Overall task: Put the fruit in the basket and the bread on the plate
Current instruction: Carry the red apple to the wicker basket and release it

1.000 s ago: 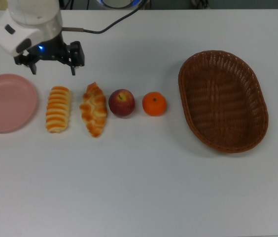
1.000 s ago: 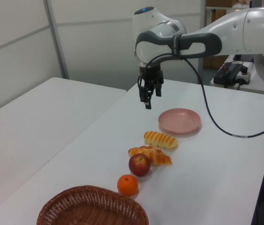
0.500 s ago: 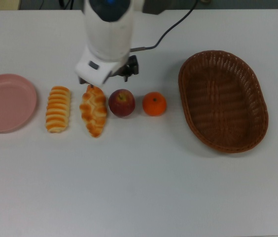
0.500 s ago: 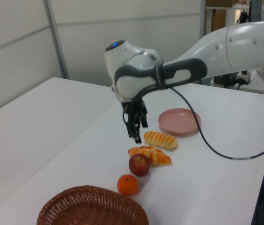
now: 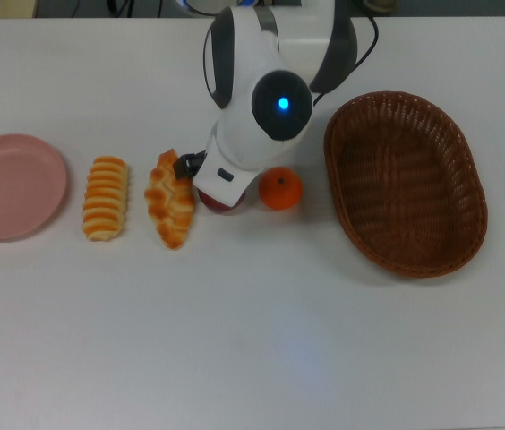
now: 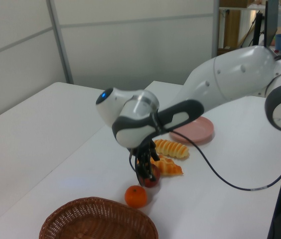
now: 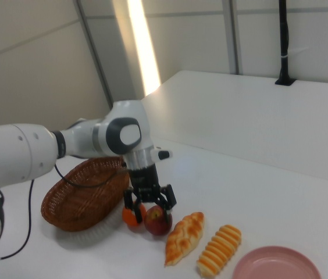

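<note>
My gripper is open and lowered over the dark red apple, one finger on each side of it. In the top view my arm covers the gripper and most of the apple. The orange tangerine lies just to the top view's right of the apple, between it and the wicker basket. The twisted roll and the striped roll lie to the top view's left of the apple. The pink plate sits at the far left, bare.
The white table carries the objects in one row across the top view. My arm reaches in from the top view's upper edge with a black cable trailing behind it. A second white table stands on the left view's left.
My gripper has travelled from near the plate along the row to the top view's right and come down over the apple. No object has moved.
</note>
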